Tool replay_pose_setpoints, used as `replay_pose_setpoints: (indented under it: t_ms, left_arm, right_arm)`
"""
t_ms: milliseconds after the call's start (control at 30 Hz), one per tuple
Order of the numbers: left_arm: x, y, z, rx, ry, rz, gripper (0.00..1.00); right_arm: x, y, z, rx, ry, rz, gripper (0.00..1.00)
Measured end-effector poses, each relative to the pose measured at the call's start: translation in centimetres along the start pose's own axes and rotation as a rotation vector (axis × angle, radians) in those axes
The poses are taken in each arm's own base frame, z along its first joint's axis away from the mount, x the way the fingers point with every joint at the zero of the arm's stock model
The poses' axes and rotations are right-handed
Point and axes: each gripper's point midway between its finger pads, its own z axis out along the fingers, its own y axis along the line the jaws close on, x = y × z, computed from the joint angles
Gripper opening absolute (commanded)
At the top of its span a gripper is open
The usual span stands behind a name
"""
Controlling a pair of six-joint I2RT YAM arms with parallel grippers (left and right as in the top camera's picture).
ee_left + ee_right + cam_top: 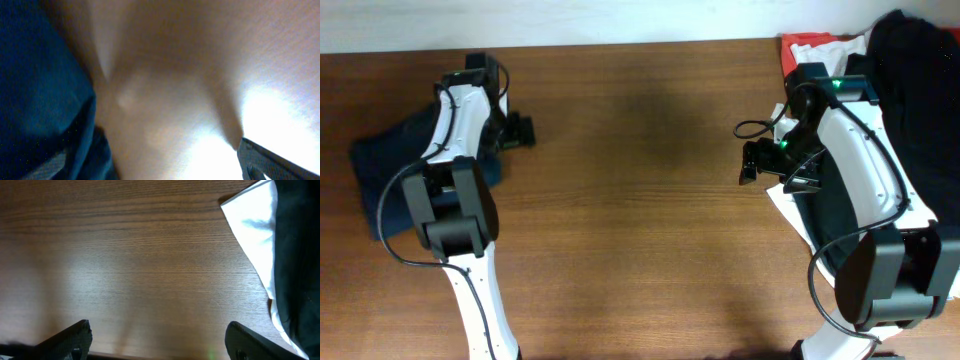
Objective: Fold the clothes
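The dark navy shorts (380,170) lie folded at the table's left edge, partly under my left arm. In the left wrist view they fill the left side (40,90), blurred. My left gripper (520,130) is just right of the shorts, open and empty, its fingers wide apart (155,170). On the right lies a pile of black (920,80), white (788,205) and orange-red (805,45) clothes. My right gripper (752,160) is open and empty over bare wood at the pile's left edge (160,342). The white cloth (255,230) and black cloth (300,255) show to its right.
The brown wooden table (640,200) stretches between the two arms. A white wall strip runs along the far edge (620,20). The right arm reaches over the pile's near part.
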Motion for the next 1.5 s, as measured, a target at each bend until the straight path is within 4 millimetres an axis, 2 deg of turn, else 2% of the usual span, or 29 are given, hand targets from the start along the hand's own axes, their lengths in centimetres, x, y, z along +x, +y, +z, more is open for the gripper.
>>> replay_pose_setpoints:
  t_ms: [33,133,200,267,300,333,367,400,467,500,533,600,633,667,700,767,800,833,867,900,967,1000,1033,1100,1200,1300,1367,1400,1500]
  left_arm:
    - [2.7,1.9,0.1,-0.01,0.117,-0.037,0.99]
    - [4.0,4.6,0.0,-0.017,0.176,-0.097,0.99]
    - [4.0,5.0,0.1,-0.004,0.177,-0.113,0.99]
    - [3.9,4.0,-0.4,0.006,0.167,-0.094,0.99]
    - [3.4,2.7,-2.0,0.014,0.131,-0.068,0.99]
    - [2.9,1.2,-4.1,0.024,0.084,-0.036,0.99]
    - [2.5,-1.5,-7.3,0.043,0.019,0.022,0.99]
    - [3.4,-4.6,-10.1,0.06,0.0,0.09,0.99]
    - [7.3,-7.8,-11.5,0.058,0.107,0.183,0.99]
    - [10.9,-8.0,-12.0,0.032,0.241,0.219,0.99]
    - [12.6,-8.1,-12.6,0.016,0.307,0.236,0.99]
    - [14.2,-8.3,-12.5,0.012,0.363,0.249,0.99]
    - [14.7,-8.4,-12.4,0.013,0.375,0.251,0.99]
    - [16.6,-8.0,-12.0,0.013,0.398,0.255,0.99]
    - [17.4,-7.8,-12.1,0.022,0.363,0.257,0.99]
    - [18.6,-7.5,-13.7,0.095,0.099,0.232,0.99]
    - [18.5,-7.4,-15.3,0.152,-0.125,0.213,0.99]
    - [19.7,-6.4,-16.8,0.184,-0.307,0.193,0.99]
    - [21.6,-5.1,-19.9,0.236,-0.541,0.164,0.99]
    - [22.4,-4.5,-22.1,0.275,-0.704,0.146,0.99]
    - [25.1,-3.2,-23.0,0.303,-0.823,0.13,0.99]
    - [27.0,-2.3,-24.4,0.324,-0.904,0.124,0.99]
    - [28.1,-1.6,-27.0,0.352,-1.022,0.111,0.99]
    - [29.6,-1.0,-27.2,0.357,-1.043,0.109,0.99]
    - [30.6,-0.7,-25.6,0.339,-0.976,0.115,0.99]
    - [32.8,-0.1,-22.5,0.294,-0.825,0.127,0.99]
    - [33.4,0.0,-21.8,0.285,-0.789,0.13,0.99]
    - [33.4,0.1,-21.8,0.284,-0.788,0.13,0.99]
    - [33.4,0.1,-21.7,0.284,-0.787,0.13,0.99]
  right_arm:
    - [0.0,0.0,0.0,0.0,0.0,-0.003,0.89]
    - [0.1,0.0,0.0,0.0,0.003,-0.002,0.89]
    - [0.1,0.0,0.0,0.001,0.004,-0.001,0.89]
    - [0.2,0.0,0.0,0.001,0.006,-0.001,0.95]
    - [0.1,0.0,0.0,0.0,0.003,-0.003,0.96]
    - [-0.3,0.1,0.0,-0.003,-0.014,-0.008,0.96]
    - [-0.5,0.1,0.0,-0.003,-0.019,-0.011,0.97]
    - [-0.4,0.1,0.0,-0.003,-0.018,-0.014,0.97]
    - [1.1,-0.1,0.0,0.006,0.043,-0.008,0.97]
    - [2.3,-0.4,-0.1,0.015,0.095,-0.002,0.96]
    - [3.8,-0.5,-0.3,0.022,0.153,0.006,0.97]
    - [5.0,-0.7,-0.5,0.025,0.191,-0.005,0.99]
    - [4.6,-0.6,-0.4,0.017,0.135,-0.024,0.99]
    - [5.1,-0.7,-0.6,0.011,0.087,-0.039,0.99]
    - [5.1,-0.5,-1.4,-0.005,-0.039,-0.066,0.99]
    - [6.4,-0.1,-3.7,-0.045,-0.33,-0.121,0.99]
    - [7.6,-0.3,-4.3,-0.063,-0.496,-0.151,0.98]
    - [7.8,-0.5,-4.8,-0.065,-0.606,-0.168,0.99]
    - [9.1,-1.4,-4.0,-0.057,-0.742,-0.178,0.99]
    - [10.2,-2.0,-3.0,-0.048,-0.773,-0.177,0.99]
    - [11.1,-2.6,-2.1,-0.043,-0.797,-0.177,0.99]
    - [11.5,-2.8,-1.6,-0.04,-0.799,-0.176,0.99]
    - [11.4,-2.8,-1.7,-0.038,-0.806,-0.175,0.99]
    - [11.4,-2.8,-1.7,-0.038,-0.807,-0.173,0.99]
    - [11.4,-2.8,-1.7,-0.038,-0.809,-0.173,0.99]
    - [12.2,-3.0,-1.8,-0.035,-0.809,-0.172,0.99]
    - [12.7,-3.1,-2.0,-0.034,-0.826,-0.173,0.99]
    - [12.8,-3.2,-2.6,-0.028,-0.861,-0.174,0.99]
    - [10.7,-1.8,-7.1,-0.059,-1.198,-0.256,0.99]
